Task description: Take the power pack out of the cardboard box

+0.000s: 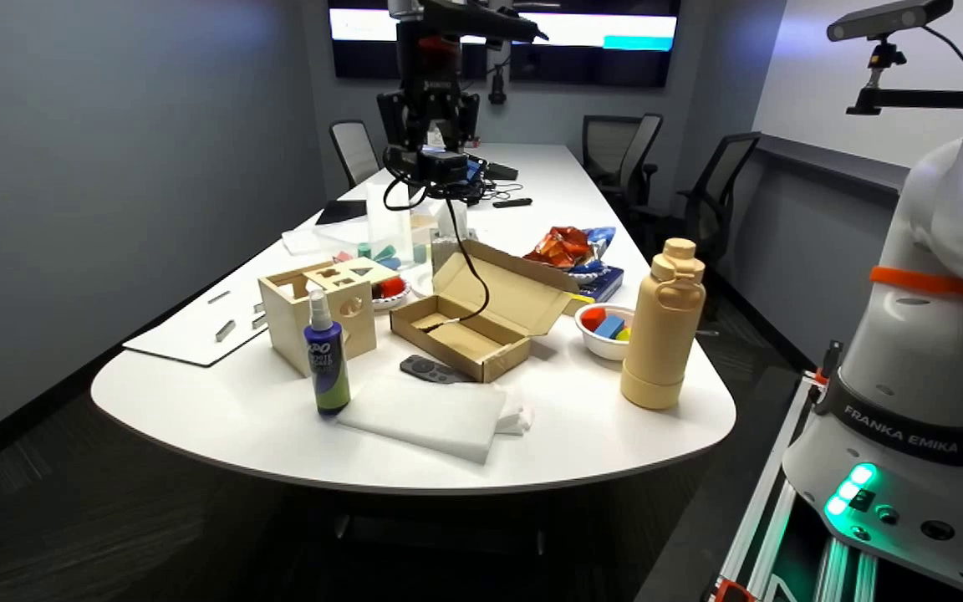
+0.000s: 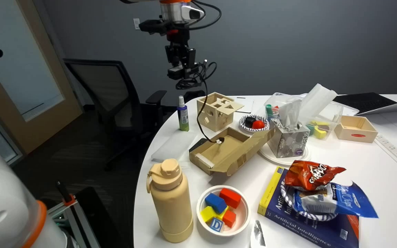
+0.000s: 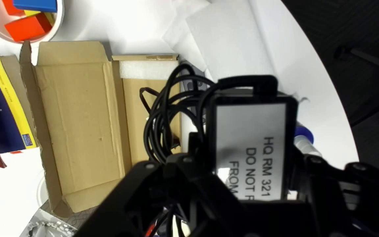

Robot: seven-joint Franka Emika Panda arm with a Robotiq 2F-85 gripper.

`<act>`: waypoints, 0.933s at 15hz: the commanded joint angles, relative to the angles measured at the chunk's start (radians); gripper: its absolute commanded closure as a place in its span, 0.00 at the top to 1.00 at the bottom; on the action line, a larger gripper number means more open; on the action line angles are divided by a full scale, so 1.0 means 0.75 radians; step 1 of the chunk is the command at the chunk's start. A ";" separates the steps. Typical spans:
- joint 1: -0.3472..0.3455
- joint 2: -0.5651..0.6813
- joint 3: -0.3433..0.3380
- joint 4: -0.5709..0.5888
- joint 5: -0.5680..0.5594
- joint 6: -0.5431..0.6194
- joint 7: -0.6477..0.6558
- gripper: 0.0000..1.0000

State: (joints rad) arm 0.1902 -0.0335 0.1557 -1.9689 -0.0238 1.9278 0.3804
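The black power pack (image 3: 252, 128) with a white label is held between the fingers of my gripper (image 3: 250, 164). In both exterior views my gripper (image 1: 431, 150) (image 2: 182, 65) holds the power pack (image 1: 445, 168) (image 2: 175, 73) high above the table. Its black cord hangs in a coiled bundle (image 2: 188, 83) beside it. One strand (image 1: 476, 272) runs down, and its end lies in the cardboard box (image 1: 494, 359) or just over it. The box (image 2: 231, 137) lies open with its lid (image 3: 81, 125) folded back. The fingertips are partly hidden by dark shapes.
Around the box stand a wooden shape cube (image 1: 285, 313), a spray bottle (image 2: 183, 115), a tan jug (image 1: 664, 334), a bowl of blocks (image 2: 222, 232) and a tissue box (image 2: 288, 141). A remote (image 1: 431, 369) and white cloth (image 1: 423, 414) lie in front. A book (image 2: 308, 227) bears snack bags.
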 commanded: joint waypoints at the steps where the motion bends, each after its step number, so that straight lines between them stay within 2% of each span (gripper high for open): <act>1: 0.022 -0.107 0.058 0.011 -0.012 -0.133 0.033 0.31; 10: 0.034 -0.263 0.199 0.180 -0.152 -0.340 0.181 0.31; 14: 0.033 -0.266 0.270 0.309 -0.223 -0.420 0.232 0.31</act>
State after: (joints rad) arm 0.2149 -0.2319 0.3262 -1.8209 -0.1436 1.6750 0.5170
